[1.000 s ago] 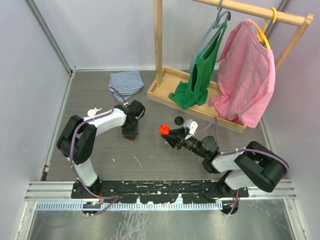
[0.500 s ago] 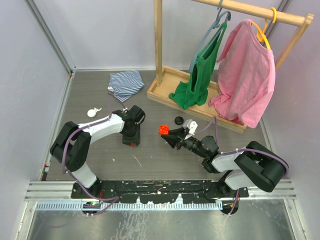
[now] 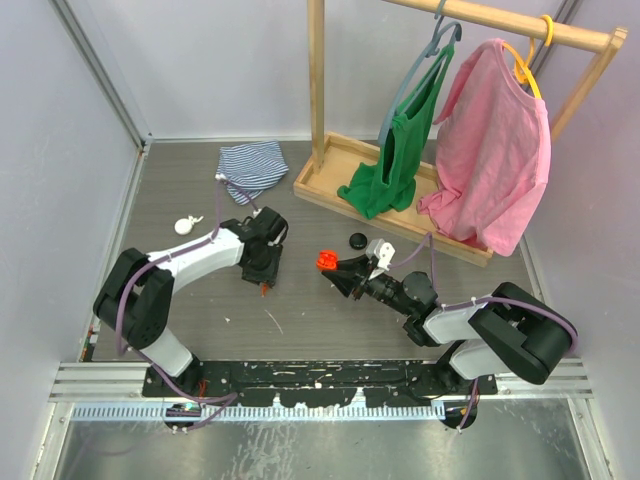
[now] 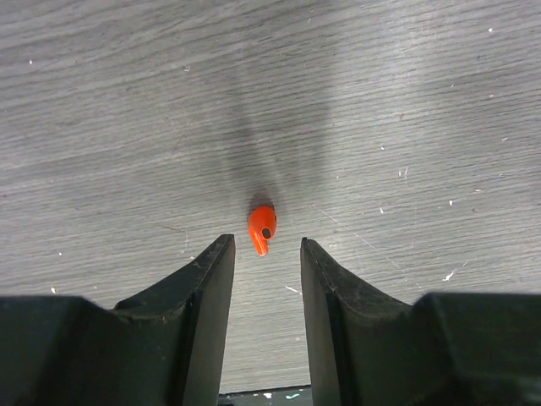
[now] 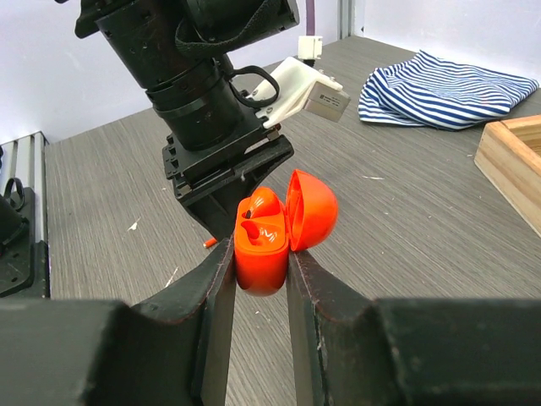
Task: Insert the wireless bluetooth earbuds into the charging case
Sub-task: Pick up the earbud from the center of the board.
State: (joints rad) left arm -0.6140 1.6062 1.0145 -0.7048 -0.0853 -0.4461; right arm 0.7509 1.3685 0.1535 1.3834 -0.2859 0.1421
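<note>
One orange earbud [image 4: 262,227] lies on the grey table just beyond my left gripper [image 4: 266,254], which is open with nothing between its fingers. From above, that earbud [image 3: 264,290] is a small red speck below the left gripper [image 3: 264,274]. My right gripper [image 5: 258,262] is shut on the orange charging case [image 5: 264,249], held above the table with its lid [image 5: 311,210] swung open. Another orange earbud [image 5: 263,203] sits in one of the case's slots. In the top view the case [image 3: 325,260] is at the tip of the right gripper [image 3: 338,268], to the right of the left gripper.
A black round case [image 3: 357,240] lies near the wooden rack base [image 3: 330,185]. A small white object [image 3: 186,225] sits behind the left arm. A striped cloth [image 3: 252,165] lies at the back. Green [image 3: 395,160] and pink [image 3: 495,140] shirts hang on the rack.
My left gripper has opened and let go of the orange earbud, which now lies on the table. The left arm's elbow has swung left. The right arm has held still.
</note>
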